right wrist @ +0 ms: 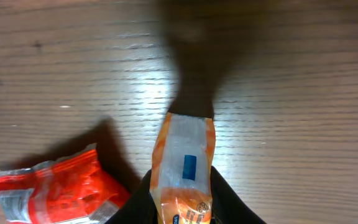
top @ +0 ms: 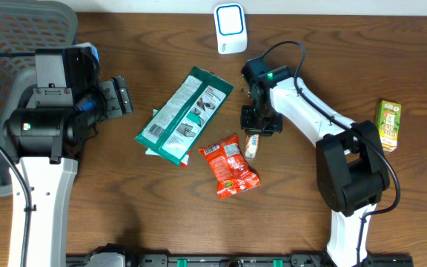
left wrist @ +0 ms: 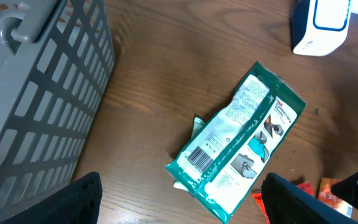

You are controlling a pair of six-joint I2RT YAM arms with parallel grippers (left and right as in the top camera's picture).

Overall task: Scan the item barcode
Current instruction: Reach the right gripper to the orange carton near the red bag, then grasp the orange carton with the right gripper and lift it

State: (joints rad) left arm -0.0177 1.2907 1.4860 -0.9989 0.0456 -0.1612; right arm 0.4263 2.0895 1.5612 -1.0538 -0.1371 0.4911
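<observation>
The right gripper [top: 253,138] has its two fingers pressed against the sides of a small orange packet [top: 251,146], gripping it at one end while it lies on the table [top: 325,52]. The packet's long axis runs about twelve to six o'clock seen from above, near the red snack bag [top: 230,165] at seven. The white scanner [top: 230,28] stands at eleven o'clock from this gripper, much nearer this arm than the other. The right arm reaches in from five o'clock, wrist tipped down. The left gripper [top: 119,96] hangs wide apart, empty, beside the basket [top: 21,30], pointing at the green pouch [top: 185,115].
</observation>
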